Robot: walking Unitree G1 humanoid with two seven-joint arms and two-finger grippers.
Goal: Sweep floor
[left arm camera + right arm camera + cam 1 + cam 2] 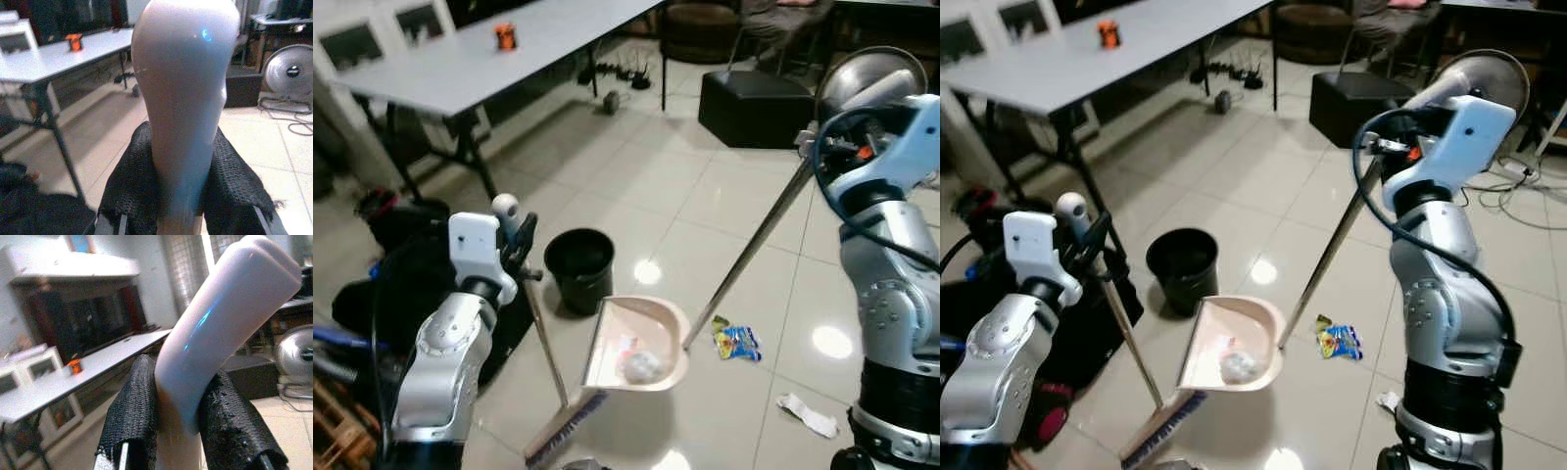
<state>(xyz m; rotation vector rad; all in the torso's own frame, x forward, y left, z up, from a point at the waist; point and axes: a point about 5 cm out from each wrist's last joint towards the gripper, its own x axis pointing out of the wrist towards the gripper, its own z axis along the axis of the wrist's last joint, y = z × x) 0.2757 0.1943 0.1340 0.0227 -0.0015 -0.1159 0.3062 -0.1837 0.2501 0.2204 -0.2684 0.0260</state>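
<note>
Left claw [178, 196]: clenched on the broom handle [544, 338], bristles [566, 429] on the floor beside the dustpan.
Right claw [178, 416]: clenched on the dustpan handle [749, 250].
Dustpan [636, 343]: near the black bin [578, 262], holding crumpled litter.
Unswept: snack wrapper [736, 341], white scrap [808, 414].
Risk: tilting the pan could spill litter.

The broom [563, 431] head runs off the bottom edge. The crumpled lump in the dustpan [636, 343] is too blurred to identify, and the orange thing [505, 36] on the table [460, 64] too small.
</note>
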